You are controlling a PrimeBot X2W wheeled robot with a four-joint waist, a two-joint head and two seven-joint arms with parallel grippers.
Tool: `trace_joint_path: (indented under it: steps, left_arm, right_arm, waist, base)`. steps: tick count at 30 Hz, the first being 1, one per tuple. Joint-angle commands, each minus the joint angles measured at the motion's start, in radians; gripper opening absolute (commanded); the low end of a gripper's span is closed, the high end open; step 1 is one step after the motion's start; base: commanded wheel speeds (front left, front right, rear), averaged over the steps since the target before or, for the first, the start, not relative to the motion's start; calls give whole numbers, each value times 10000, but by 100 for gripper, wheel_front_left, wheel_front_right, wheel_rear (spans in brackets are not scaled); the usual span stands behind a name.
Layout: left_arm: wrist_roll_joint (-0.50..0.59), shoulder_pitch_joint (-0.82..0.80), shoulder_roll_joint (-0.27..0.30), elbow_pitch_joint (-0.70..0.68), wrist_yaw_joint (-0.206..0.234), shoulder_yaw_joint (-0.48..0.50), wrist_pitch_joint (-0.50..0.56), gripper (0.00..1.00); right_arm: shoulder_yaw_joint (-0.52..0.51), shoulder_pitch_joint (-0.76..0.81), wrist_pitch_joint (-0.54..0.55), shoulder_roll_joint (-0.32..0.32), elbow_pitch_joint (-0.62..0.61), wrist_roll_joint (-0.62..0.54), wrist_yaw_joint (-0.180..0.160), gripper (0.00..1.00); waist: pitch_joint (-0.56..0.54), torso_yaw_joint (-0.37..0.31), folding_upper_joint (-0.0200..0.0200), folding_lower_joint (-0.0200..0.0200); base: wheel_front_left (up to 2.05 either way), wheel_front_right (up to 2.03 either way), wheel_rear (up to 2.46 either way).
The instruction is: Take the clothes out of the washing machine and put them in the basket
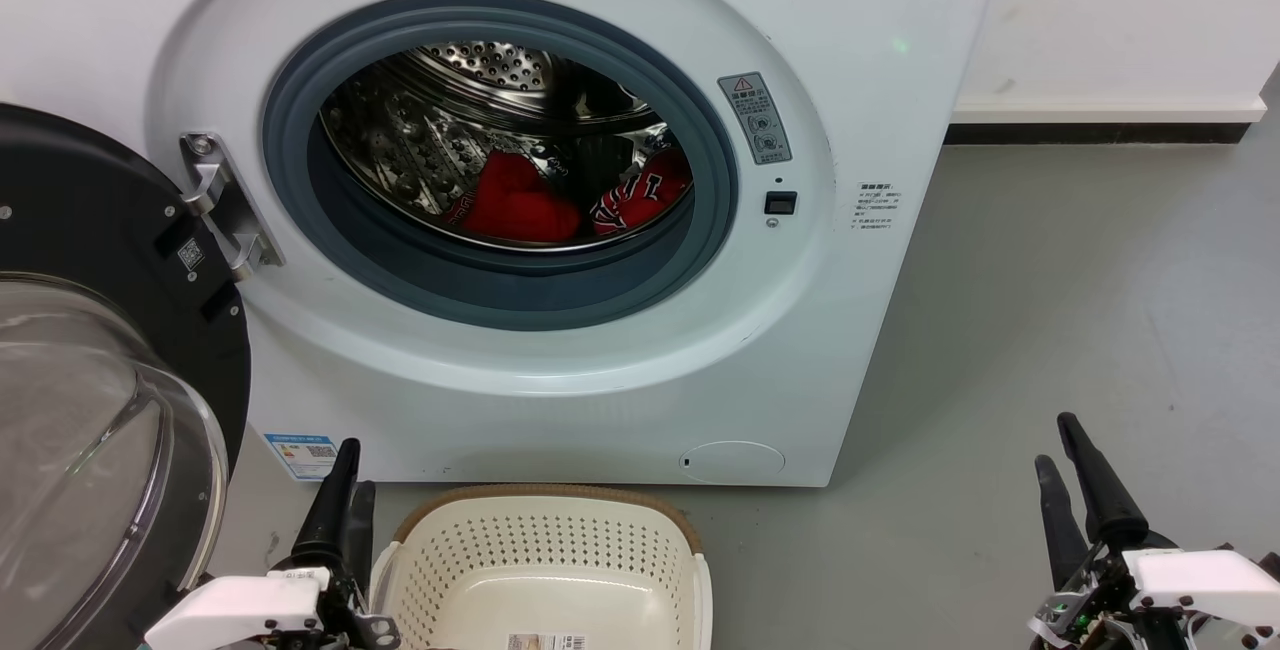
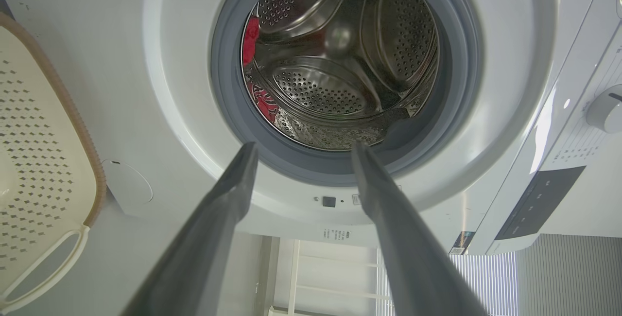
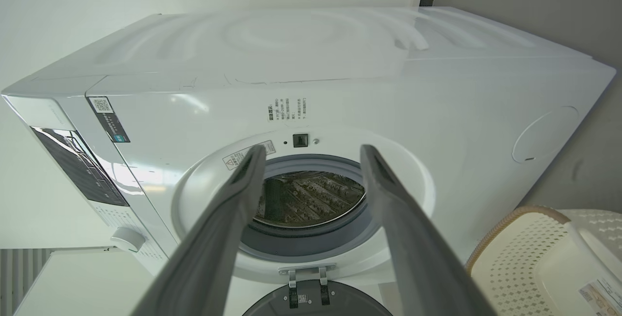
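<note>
Clothes (image 1: 515, 202) lie in the washing machine (image 1: 850, 80) drum, basket (image 1: 545, 493) just below; left gripper (image 1: 355, 470) and right gripper (image 1: 1055, 442) both released.

Left pincer (image 1: 354, 468): low at the left of the head view, pointing up and slightly right; seen almost edge-on, one finger behind the other.
Left fingers (image 2: 214, 219): in the left wrist view, two long dark-grey fingers spread in a V, tips well apart, nothing between them.
Left wrist (image 1: 240, 602): white housing, tilted, at the bottom edge of the head view.
Right pincer (image 1: 1054, 442): low at the right of the head view, pointing up and leaning left.
Right fingers (image 3: 403, 228): in the right wrist view, spread wide, tips well apart, holding nothing.
Right wrist (image 1: 1195, 570): white housing with dark screws; exposed wiring and a green light beside it.
Arms: both held low, well apart from each other.
</note>
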Motion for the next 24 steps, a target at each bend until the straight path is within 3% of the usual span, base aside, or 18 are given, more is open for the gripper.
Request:
trace_joint_path:
  steps: [1,7,14,24]
  left_arm:
    - [206,-84,17,-223,-2,27,-117,100]
    - [820,-46,19,-314,-2,289,-403,100]
    - [1979,-53,21,-438,85,665,-711,100]
    - [3873,10,25,-1466,654,744,-1113,100]
  right_arm:
    - [20,-87,-119,-37,-221,-110,0,100]
    - [-82,-80,-405,-44,-258,-691,0,100]
    - [-277,-101,-714,-52,-427,-2609,0,100]
    - [-245,-102,-1122,-64,-1466,-5879,0,100]
  waist:
    - [2,-1,0,0]
    - [7,-9,0,0]
    - [15,-20,0,0]
    - [53,-39,0,0]
  base:
    - [0,0,0]
    - [0,0,0]
    - [0,0,0]
    - [0,0,0]
